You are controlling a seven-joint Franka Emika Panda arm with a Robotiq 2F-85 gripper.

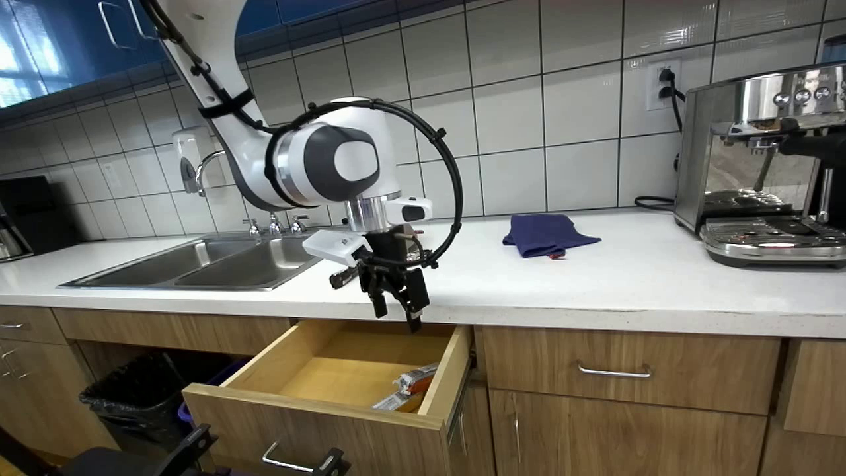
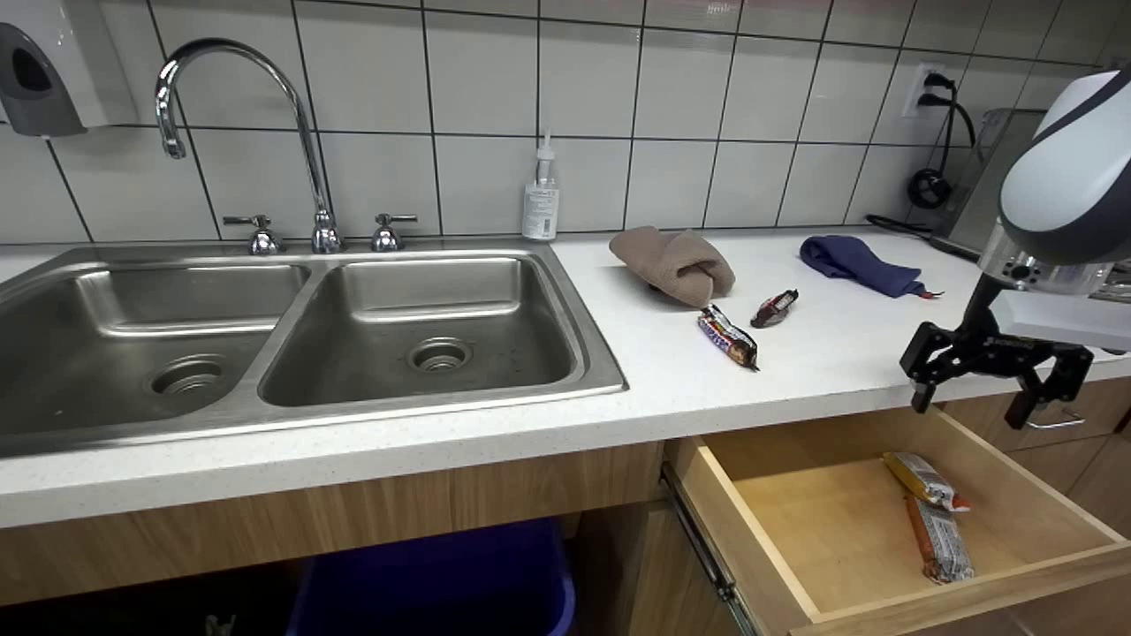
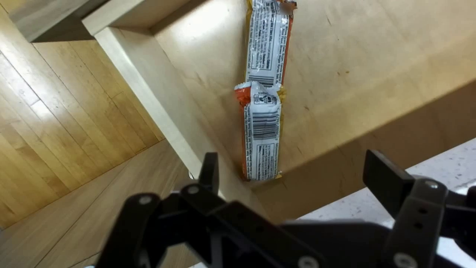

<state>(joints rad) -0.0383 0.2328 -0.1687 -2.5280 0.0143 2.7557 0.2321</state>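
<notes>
My gripper is open and holds nothing. It hangs over the right back part of an open wooden drawer (image 1: 317,405), near the counter edge, in an exterior view (image 1: 397,317). It also shows in an exterior view (image 2: 970,409) and in the wrist view (image 3: 290,160), with its fingers wide apart. Two wrapped snack bars lie end to end in the drawer, below and apart from the fingers. The yellow-wrapped bar (image 2: 923,481) lies farther back, close to the drawer's right wall. The orange-wrapped bar (image 2: 938,541) lies nearer the drawer front. In the wrist view both wrappers (image 3: 262,137) show printed backs.
On the white counter are a brown cloth (image 2: 676,263), a navy cloth (image 1: 545,233), a striped candy bar (image 2: 729,337) and a small dark-red packet (image 2: 775,308). A double sink (image 2: 583,389), soap bottle (image 2: 541,208) and coffee machine (image 1: 700,152) stand around. Bins (image 1: 142,396) sit under the counter.
</notes>
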